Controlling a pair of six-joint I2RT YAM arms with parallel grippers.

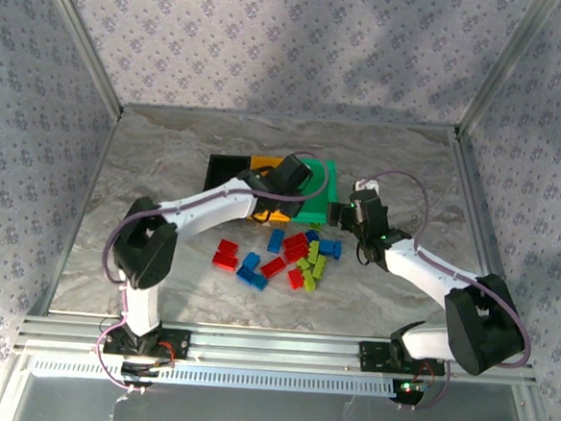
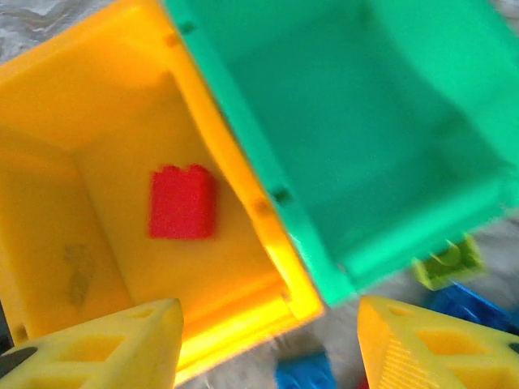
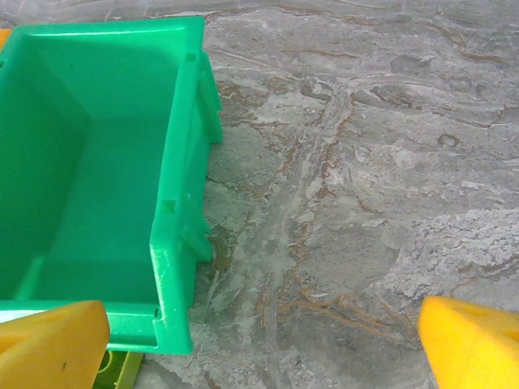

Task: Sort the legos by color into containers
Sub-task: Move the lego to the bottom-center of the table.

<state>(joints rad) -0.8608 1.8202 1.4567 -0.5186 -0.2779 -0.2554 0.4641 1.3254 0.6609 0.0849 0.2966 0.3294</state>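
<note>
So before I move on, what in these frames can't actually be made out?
- Top view: left arm covers most of the yellow-orange bin, hiding its contents.
- Top view: black bin inside too dark to read.
- Top view: loose legos overlap, too small to count.
- Right wrist view: green bin cut off by the left edge.

No text, label, brand, number or sign can be read on anything here. The one mark of that kind is a faint dark smudge (image 2: 79, 275) on an inner wall of the yellow-orange bin (image 2: 122, 105), seen by the left wrist camera. It is too blurred to make out as lettering.
</note>
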